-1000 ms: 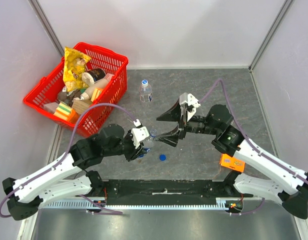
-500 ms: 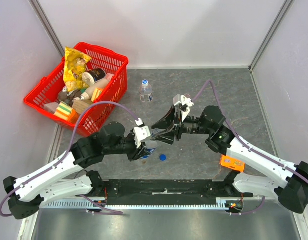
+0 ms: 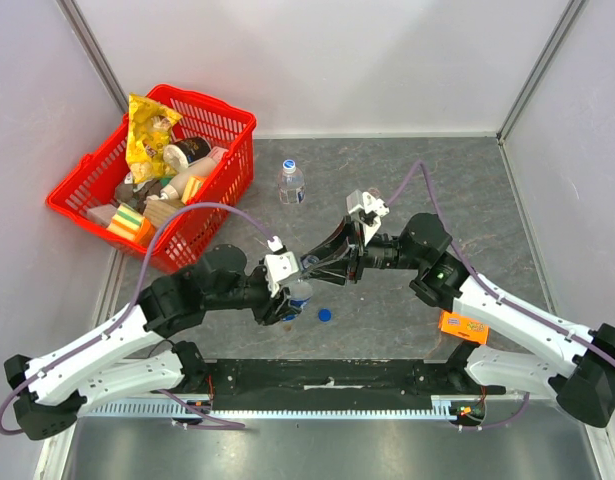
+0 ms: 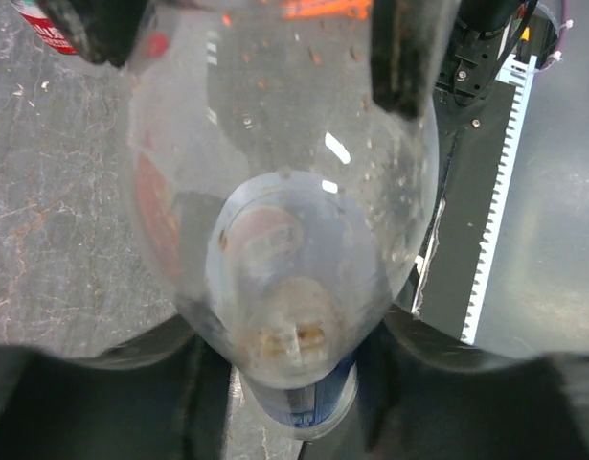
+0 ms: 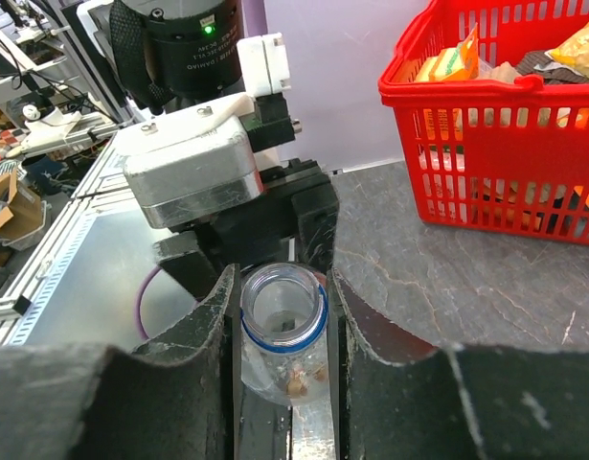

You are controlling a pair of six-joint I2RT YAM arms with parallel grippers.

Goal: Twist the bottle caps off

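A small clear bottle (image 3: 299, 293) with a blue label is held off the table between both arms. Its neck (image 5: 275, 280) is bare, with only a blue ring round it. My right gripper (image 5: 283, 309) is shut on that neck, fingers pressed to both sides. My left gripper (image 3: 286, 291) stands round the bottle's base (image 4: 294, 316), jaws a little apart from it. A loose blue cap (image 3: 325, 314) lies on the table just below them. A second bottle (image 3: 291, 185) stands upright further back with its white cap (image 3: 289, 165) on. A red-labelled bottle (image 4: 43, 27) shows at the left wrist view's corner.
A red basket (image 3: 243, 124) full of snacks sits at the back left. A small orange item (image 3: 462, 326) lies by the right arm. The black rail (image 3: 327, 375) runs along the near edge of the table.
My right gripper came in from the right and closed on the bottle's neck. My left jaws have eased apart round the base.
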